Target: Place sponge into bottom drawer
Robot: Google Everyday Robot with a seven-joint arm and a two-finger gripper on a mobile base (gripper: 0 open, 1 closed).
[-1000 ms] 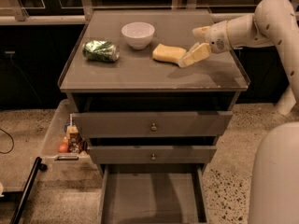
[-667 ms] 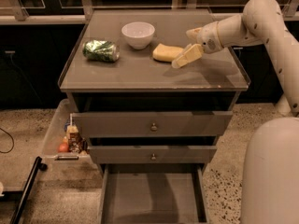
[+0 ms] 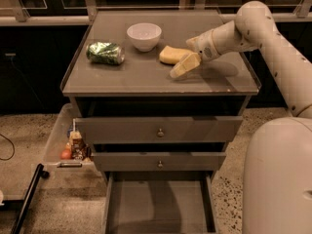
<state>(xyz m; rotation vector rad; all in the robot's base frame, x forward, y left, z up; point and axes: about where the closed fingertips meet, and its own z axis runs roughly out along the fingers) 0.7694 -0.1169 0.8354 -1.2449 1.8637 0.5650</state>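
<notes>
From my station I see the gripper (image 3: 178, 71) low over the top of the cabinet (image 3: 122, 79), right of the top's middle, its yellowish end angled down toward the cabinet's front left. It is wide open, and it has hold of nothing. The pale arm (image 3: 243, 30) reaches in from the cabinet's right side, past the top's right edge.

The sponge (image 3: 170, 54) lies flat on the cabinet top, a little in front of the middle, a pale yellow block. Its right end is just at the gripper; I cannot tell whether the two touch.

The bottom drawer (image 3: 158, 206) is the cabinet's lowest and stands pulled out toward me, with its flat grey floor showing between thin side walls. Above it, the middle drawer (image 3: 131, 161) and the top drawer (image 3: 122, 129) each carry a small round knob at the centre of the cabinet's front. Both sit slightly out from the cabinet's face.

A white bowl (image 3: 144, 35) stands upright toward the back of the cabinet top, near its centre line. A green can (image 3: 105, 53) lies near the top's left edge. A pale side bin (image 3: 56, 138) against the cabinet's left side holds a few small items I cannot make out. The robot's rounded body (image 3: 280, 179) fills the space off the cabinet's front right corner.
</notes>
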